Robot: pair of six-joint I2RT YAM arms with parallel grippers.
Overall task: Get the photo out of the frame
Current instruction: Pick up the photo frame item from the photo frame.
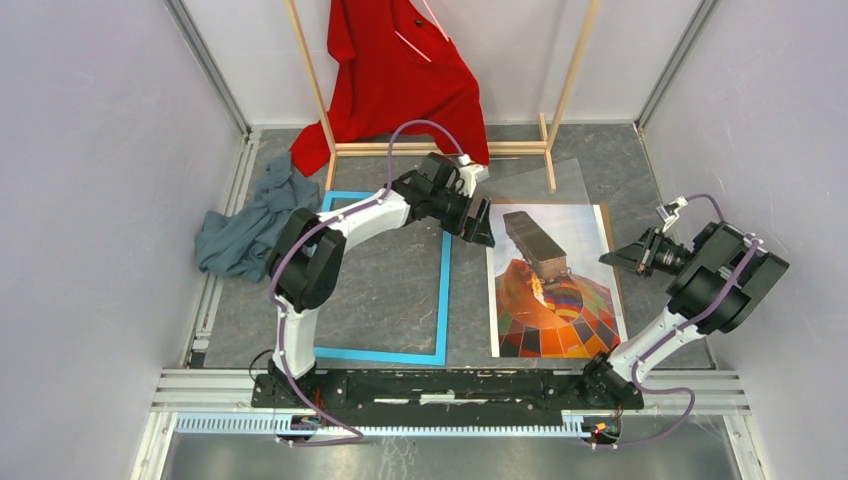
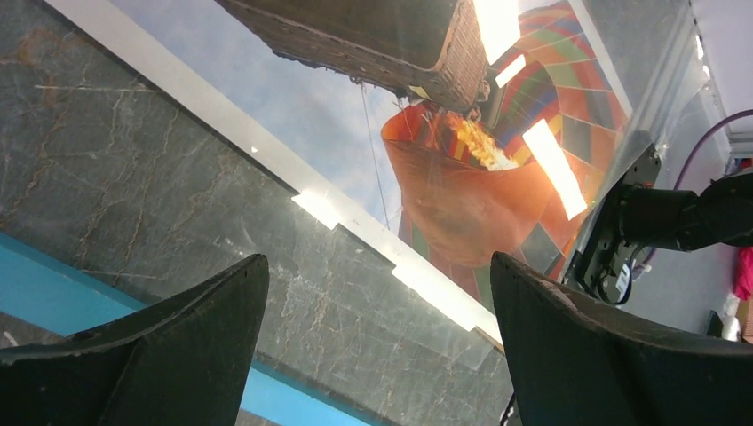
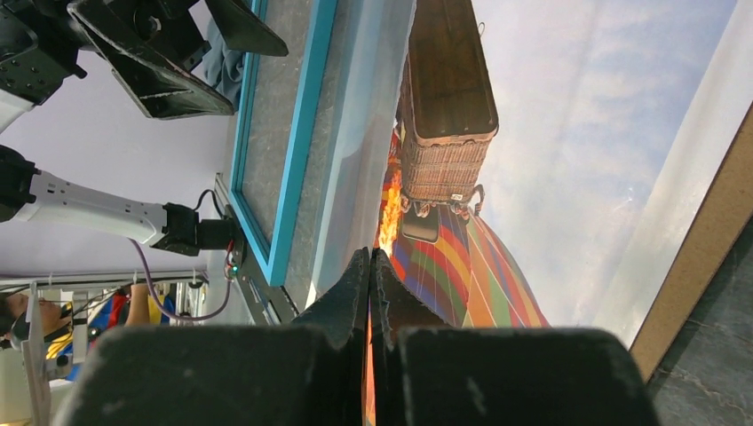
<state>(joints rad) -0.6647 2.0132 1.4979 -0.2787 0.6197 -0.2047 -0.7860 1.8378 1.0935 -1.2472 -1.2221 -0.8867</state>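
Top view: the photo (image 1: 560, 290) lies on the counter (image 1: 390, 280) just right of the empty frame (image 1: 443, 290); removal looks complete. Left wrist view: left jaws wide apart, holding nothing. Right wrist view: right jaws pressed together, empty, above the photo.

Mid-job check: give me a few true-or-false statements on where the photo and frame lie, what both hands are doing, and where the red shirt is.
1. The photo lies flat outside the frame, to its right. True.
2. The left hand is shut on the frame. False: it is open and holds nothing, near the photo's far left corner.
3. The right hand is shut. True.
4. The red shirt lies inside the frame. False: it hangs on the wooden rack at the back.
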